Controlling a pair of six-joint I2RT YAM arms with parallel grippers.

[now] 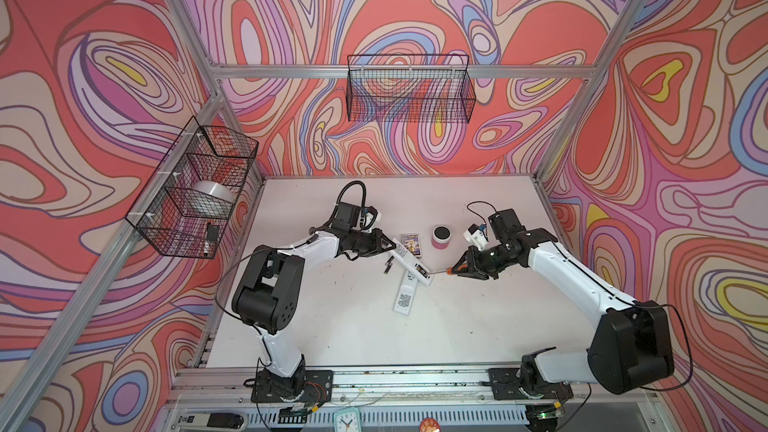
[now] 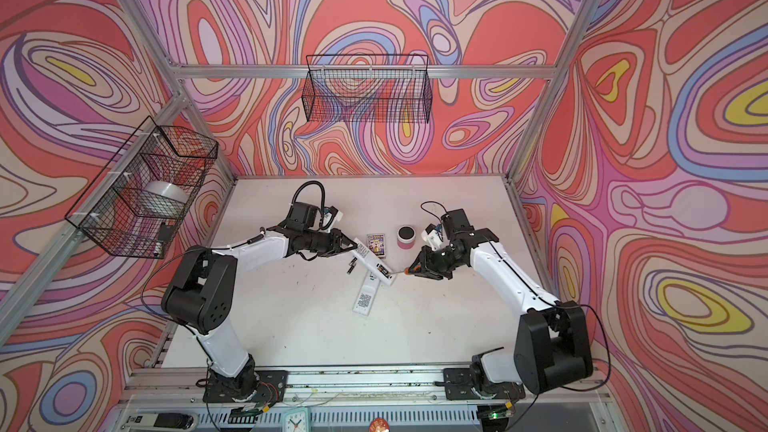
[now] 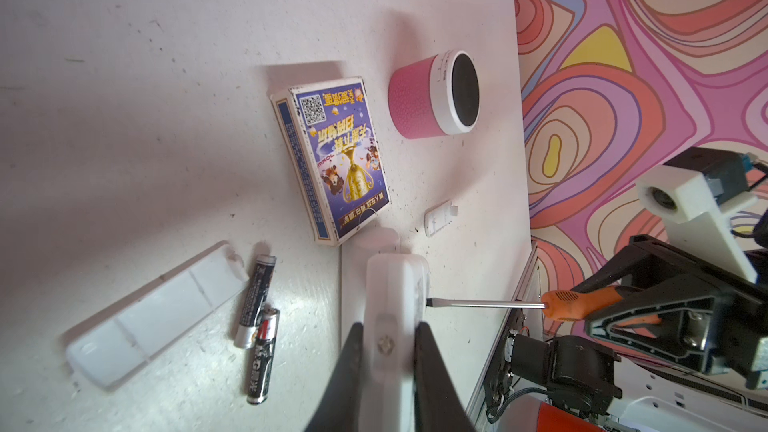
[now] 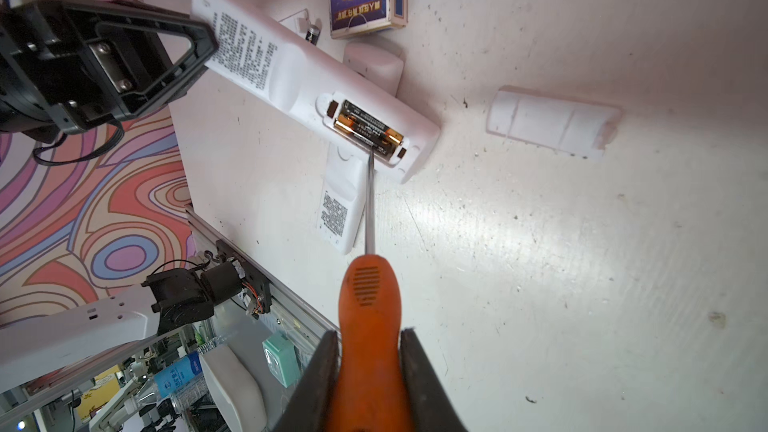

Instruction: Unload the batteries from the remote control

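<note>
Your left pincer [image 3: 388, 334] is pinching the far end of the remote control [image 4: 282, 72], holding it back-up over the surface [image 4: 540, 263]. Your right pincer [image 4: 370, 338] is clamped on the orange screwdriver [image 4: 365, 297], whose tip is right at the lip of the open battery bay [image 4: 324, 99].

Two batteries [image 4: 370, 128] sit side by side in that bay. Two more [image 3: 255, 301] lie loose on the surface beside the detached cover [image 3: 153, 317].

Watch the tip: the blade meets a round, slick cell, so a hard push will probably skate off and gouge the plastic. You hold the remote at the end away from the bay, so levering could twist it in the grip. A cell that pops free may roll, and a second remote [image 4: 340, 209] lies just under the shaft, easy to snag.

The side basket [image 1: 159, 168] holds a pale roll [image 1: 214, 197] and a small dark item [image 1: 212, 232] that I can't identify. The back basket [image 1: 409, 97] shows nothing inside.
</note>
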